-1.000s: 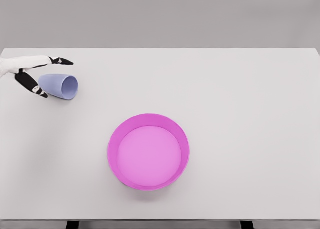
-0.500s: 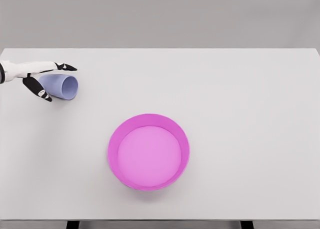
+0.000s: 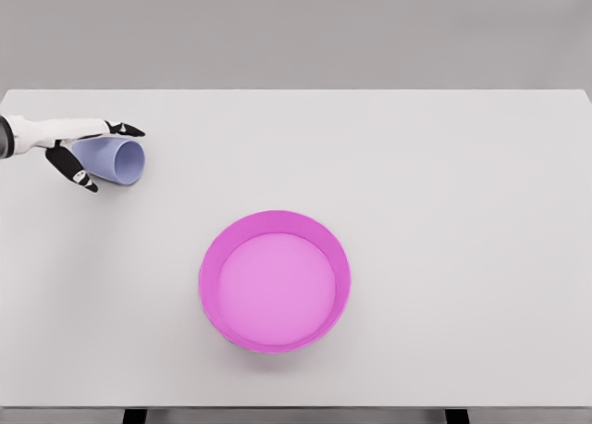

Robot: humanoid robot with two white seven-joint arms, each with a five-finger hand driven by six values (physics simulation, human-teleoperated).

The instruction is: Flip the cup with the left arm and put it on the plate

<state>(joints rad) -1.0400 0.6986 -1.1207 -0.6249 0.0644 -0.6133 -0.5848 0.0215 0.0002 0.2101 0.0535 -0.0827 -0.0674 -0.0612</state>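
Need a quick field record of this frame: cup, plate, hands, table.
cup: pale blue, lying on its side, mouth facing right, far left of table
plate: magenta, round, raised rim, nothing on it, near the front centre
left hand: fingers either side of the cup, closing round it; firm grip not clear
right hand: not in view
table: white
task state: cup not yet flipped or placed

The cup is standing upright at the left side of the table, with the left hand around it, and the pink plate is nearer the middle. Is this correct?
Not quite: the head view shows the cup lying on its side, its opening turned to the right, not upright. The rest holds: the left hand is around it at the table's left side, and the pink plate is nearer the middle.
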